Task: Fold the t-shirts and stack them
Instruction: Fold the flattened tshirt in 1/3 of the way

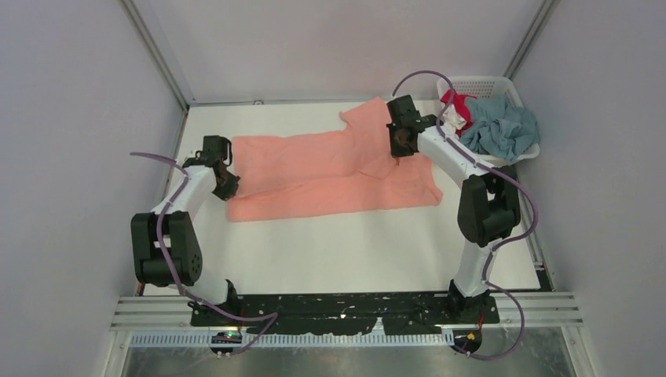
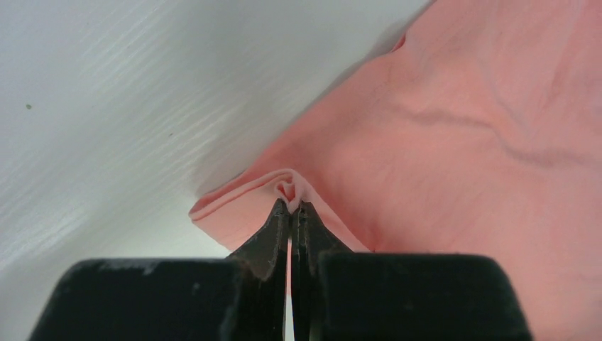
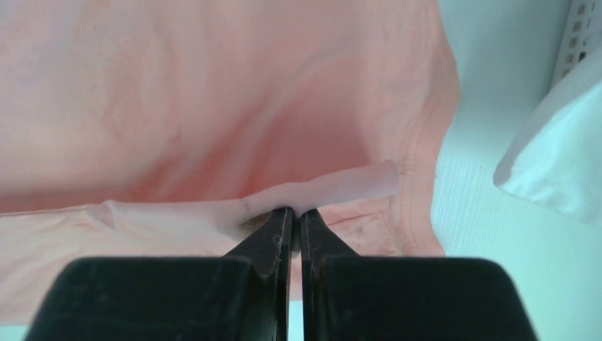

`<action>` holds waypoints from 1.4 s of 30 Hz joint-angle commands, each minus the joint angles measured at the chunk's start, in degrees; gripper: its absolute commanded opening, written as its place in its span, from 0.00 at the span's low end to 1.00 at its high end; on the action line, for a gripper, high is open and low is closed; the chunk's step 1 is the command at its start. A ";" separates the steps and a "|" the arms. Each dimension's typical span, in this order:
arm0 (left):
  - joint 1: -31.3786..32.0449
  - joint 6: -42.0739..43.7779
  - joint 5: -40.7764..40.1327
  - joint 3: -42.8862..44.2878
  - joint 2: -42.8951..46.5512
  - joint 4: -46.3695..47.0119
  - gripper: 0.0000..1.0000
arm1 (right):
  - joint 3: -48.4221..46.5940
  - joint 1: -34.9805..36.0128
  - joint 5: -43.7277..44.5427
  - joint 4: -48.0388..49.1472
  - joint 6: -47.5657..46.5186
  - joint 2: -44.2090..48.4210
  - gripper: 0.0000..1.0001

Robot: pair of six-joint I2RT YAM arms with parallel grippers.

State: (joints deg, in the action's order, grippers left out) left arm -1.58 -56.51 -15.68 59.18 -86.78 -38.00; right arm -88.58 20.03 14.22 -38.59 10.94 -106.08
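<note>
The large salmon-pink t-shirt (image 1: 330, 169) lies spread across the far half of the table, partly folded over itself. My left gripper (image 1: 224, 179) is shut on a pinch of its left edge; the left wrist view shows the cloth (image 2: 454, 121) bunched at the fingertips (image 2: 292, 206). My right gripper (image 1: 404, 141) is shut on a fold of the shirt near its right end; the right wrist view shows the cloth (image 3: 213, 92) held at the tips (image 3: 292, 211). A dusty blue t-shirt (image 1: 503, 127), a red one (image 1: 460, 110) and a white one (image 1: 454, 119) lie in the basket.
The white plastic lattice basket (image 1: 481, 82) stands at the far right corner, and its wall shows in the right wrist view (image 3: 578, 35). Grey enclosure walls stand close on the left, back and right. Bare white table (image 1: 345, 251) lies in front of the shirt.
</note>
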 commanded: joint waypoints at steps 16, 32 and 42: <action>-0.71 5.52 0.61 10.02 -0.24 -3.73 1.00 | -27.49 -4.67 -5.58 2.91 3.77 -17.06 0.79; 4.00 10.28 22.81 3.60 -6.06 7.52 1.00 | 3.94 -2.64 -25.47 20.55 9.68 -6.63 0.95; 3.78 11.93 18.74 4.48 -4.95 4.53 1.00 | -24.62 0.60 -32.06 22.38 18.53 -23.63 0.95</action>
State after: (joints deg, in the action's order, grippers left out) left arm 2.50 -46.09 4.05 62.67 -93.49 -33.21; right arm -101.21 18.41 -13.08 -22.20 23.73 -127.85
